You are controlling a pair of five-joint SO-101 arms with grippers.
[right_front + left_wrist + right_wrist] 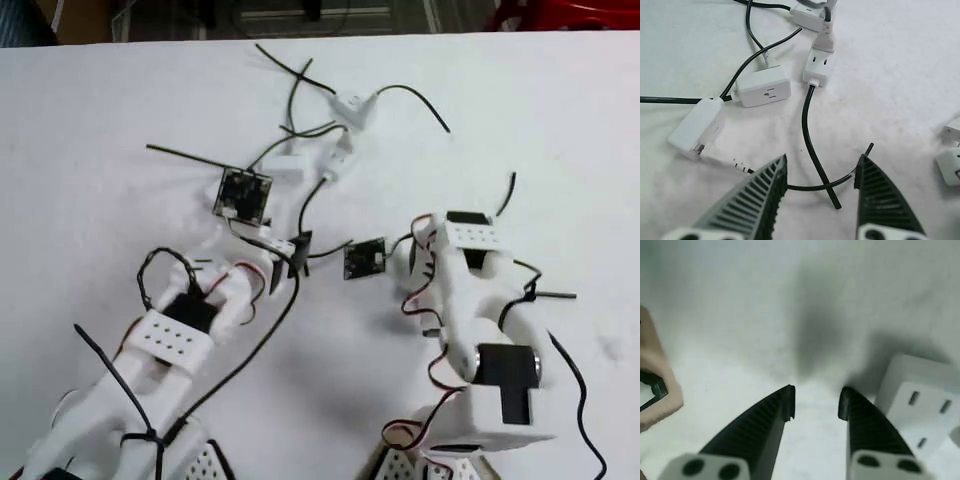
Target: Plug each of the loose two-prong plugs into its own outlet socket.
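High view: white plugs and sockets [338,160] tangled toward the worktop's [110,110] far edge; both arms bent low.
Left wrist view: left jaws spread astride a black cable [804,125]; likely the approach before any pick-up.
Right wrist view: right jaws spread, outlet socket [917,400] just beside them; next, probably steady it.

Black cord [806,125] lies across the table [900,90] before the left claw [822,160]

Smooth white plastic outlet socket [763,86] — table [905,70] matt, rough cloth
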